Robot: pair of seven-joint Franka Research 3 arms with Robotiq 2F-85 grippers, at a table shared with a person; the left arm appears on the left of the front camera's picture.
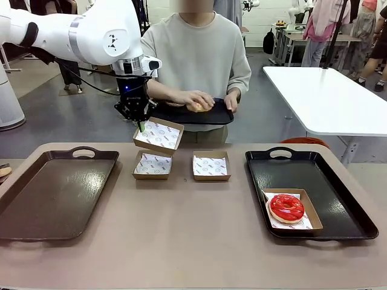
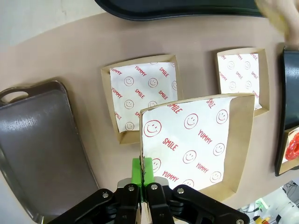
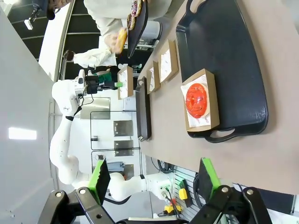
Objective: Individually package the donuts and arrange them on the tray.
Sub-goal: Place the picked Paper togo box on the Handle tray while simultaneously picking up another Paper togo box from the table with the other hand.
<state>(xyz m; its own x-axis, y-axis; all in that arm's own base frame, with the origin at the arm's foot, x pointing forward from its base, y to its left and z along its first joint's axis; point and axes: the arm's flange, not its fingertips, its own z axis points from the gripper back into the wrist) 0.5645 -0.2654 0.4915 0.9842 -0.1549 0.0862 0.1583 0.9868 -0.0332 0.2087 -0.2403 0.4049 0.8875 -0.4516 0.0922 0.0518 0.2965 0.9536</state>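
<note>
Red donut sits boxed on right tray; left hand pinches lifted box, right hand open.

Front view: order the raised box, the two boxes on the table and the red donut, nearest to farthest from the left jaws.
1. Raised box, pinched at its edge by the left jaws.
2. Left table box, just below the raised one.
3. Middle table box, farther to the right.
4. Red donut, on the right tray, far right.
</note>
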